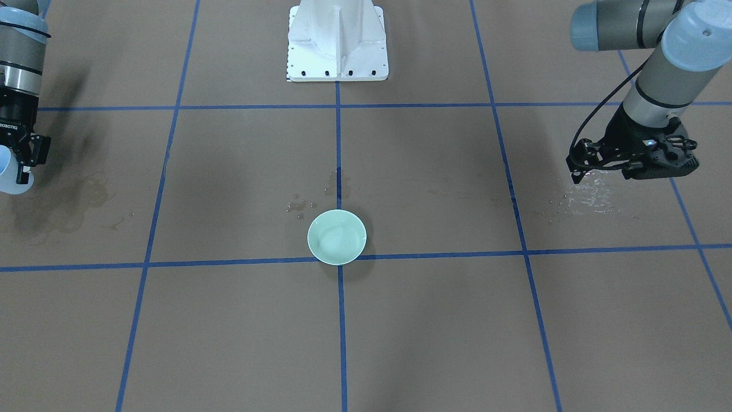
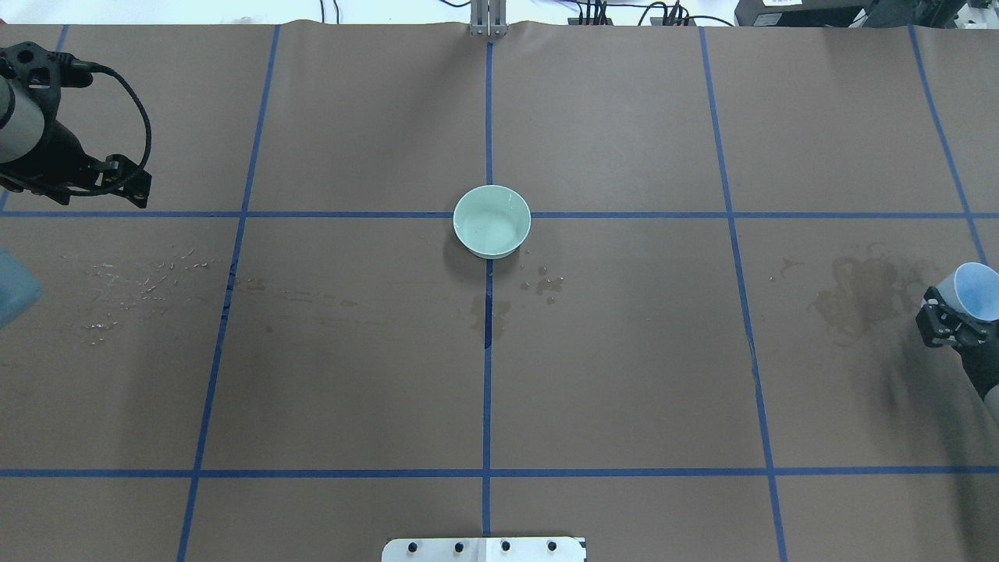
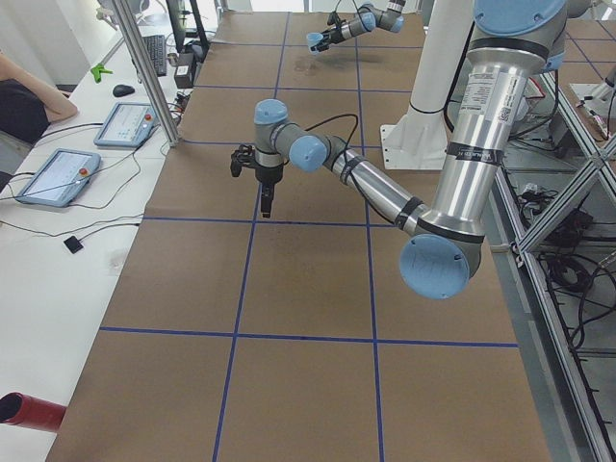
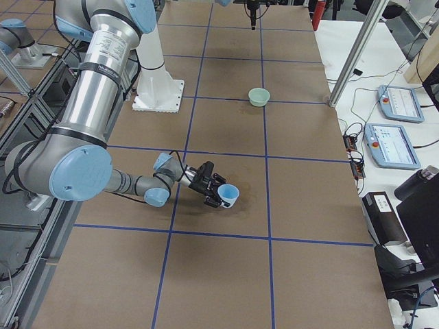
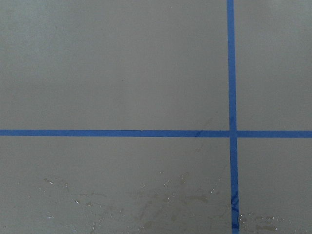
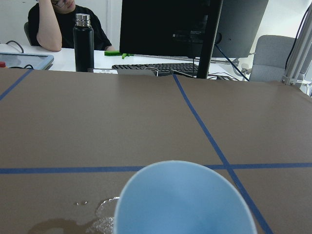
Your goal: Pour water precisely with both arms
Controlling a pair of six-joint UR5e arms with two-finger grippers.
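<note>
At the tabletop's right edge, the right gripper is clamping a tilted pale blue cup beside a dark wet patch of water. Near the left edge, the left gripper is hovering over scattered droplets, holding nothing visible; its opening cannot be told.

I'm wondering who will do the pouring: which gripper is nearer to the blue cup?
Right. The right gripper is gripping the blue cup. The left gripper hangs at the far end of the table, beyond the green bowl.
</note>
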